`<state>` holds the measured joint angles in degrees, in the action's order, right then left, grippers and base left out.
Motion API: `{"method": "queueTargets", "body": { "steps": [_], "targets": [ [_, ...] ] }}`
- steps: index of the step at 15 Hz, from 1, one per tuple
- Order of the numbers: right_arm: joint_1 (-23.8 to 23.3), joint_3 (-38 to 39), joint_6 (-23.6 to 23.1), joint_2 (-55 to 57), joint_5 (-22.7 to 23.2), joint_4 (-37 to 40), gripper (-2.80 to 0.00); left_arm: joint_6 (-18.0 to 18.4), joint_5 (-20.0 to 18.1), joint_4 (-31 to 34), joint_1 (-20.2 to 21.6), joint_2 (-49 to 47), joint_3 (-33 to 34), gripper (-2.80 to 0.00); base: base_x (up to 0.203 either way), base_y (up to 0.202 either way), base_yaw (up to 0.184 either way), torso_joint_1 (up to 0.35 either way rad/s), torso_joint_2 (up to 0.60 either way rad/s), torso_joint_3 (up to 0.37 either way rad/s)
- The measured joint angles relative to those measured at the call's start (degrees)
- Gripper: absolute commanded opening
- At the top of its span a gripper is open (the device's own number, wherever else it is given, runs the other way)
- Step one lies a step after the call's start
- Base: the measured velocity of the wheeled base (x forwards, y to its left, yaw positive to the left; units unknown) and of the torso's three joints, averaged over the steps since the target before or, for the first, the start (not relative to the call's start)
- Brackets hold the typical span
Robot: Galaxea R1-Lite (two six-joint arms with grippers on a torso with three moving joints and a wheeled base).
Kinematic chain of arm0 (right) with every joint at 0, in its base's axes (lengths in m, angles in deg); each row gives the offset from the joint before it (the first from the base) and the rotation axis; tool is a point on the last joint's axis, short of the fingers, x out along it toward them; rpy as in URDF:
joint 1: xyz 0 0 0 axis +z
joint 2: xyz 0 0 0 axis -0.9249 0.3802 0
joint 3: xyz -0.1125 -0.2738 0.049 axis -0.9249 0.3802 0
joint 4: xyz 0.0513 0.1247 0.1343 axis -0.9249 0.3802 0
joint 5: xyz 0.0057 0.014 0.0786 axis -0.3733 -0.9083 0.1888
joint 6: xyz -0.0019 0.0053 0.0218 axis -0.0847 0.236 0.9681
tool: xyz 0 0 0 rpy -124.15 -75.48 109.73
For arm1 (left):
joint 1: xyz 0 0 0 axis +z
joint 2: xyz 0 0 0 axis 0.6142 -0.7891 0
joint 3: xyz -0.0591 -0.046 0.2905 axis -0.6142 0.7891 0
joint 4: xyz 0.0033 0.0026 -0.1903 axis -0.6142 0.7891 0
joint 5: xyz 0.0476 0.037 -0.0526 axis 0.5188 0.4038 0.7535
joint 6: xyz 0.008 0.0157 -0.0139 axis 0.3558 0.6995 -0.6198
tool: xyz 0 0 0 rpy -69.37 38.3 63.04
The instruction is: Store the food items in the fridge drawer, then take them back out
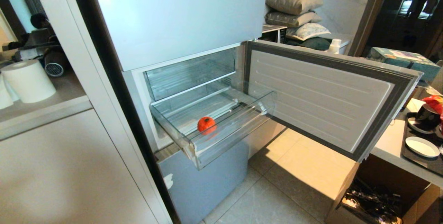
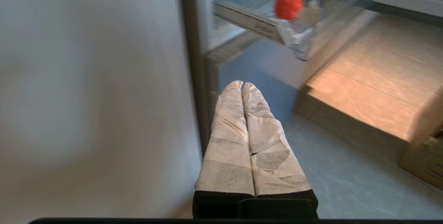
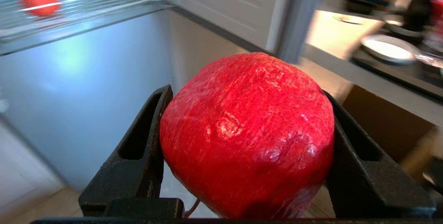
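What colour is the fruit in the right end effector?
Glossy red fruit, clamped in the right end effector; the right wrist view shows it best.

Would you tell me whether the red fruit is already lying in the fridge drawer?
No, the red fruit is clamped in the right gripper, and only the orange fruit lies in the fridge drawer.

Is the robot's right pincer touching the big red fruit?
Touching. The right wrist view shows the right pincer with both black fingers pressed against the sides of the red fruit.
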<state>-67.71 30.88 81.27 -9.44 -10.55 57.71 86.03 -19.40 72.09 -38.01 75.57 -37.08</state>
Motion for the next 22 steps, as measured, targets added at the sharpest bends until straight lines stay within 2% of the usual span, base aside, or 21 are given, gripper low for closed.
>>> {"method": "queueTargets", "body": {
  "steps": [16, 19, 22],
  "targets": [
    [0.0, 0.0, 0.5, 0.0, 0.0, 0.1, -2.8, 0.0, 0.0, 0.0, 0.0, 0.0, 0.0, -2.8, 0.0, -0.009, 0.173, 0.003, 0.0, 0.003],
    [0.0, 0.0, -0.3, 0.6, 0.4, 0.0, -2.8, 0.0, 0.0, 0.0, 0.0, 0.0, 0.0, -2.8, 0.001, -0.001, 0.058, 0.003, 0.0, 0.002],
    [0.2, -1.3, -0.8, 8.7, 0.7, -2.7, -2.8, 0.0, 0.0, 0.0, 0.0, 0.0, 0.0, -2.8, 0.0, 0.0, 0.0, 0.0, 0.0, 0.0]
  ]
}}
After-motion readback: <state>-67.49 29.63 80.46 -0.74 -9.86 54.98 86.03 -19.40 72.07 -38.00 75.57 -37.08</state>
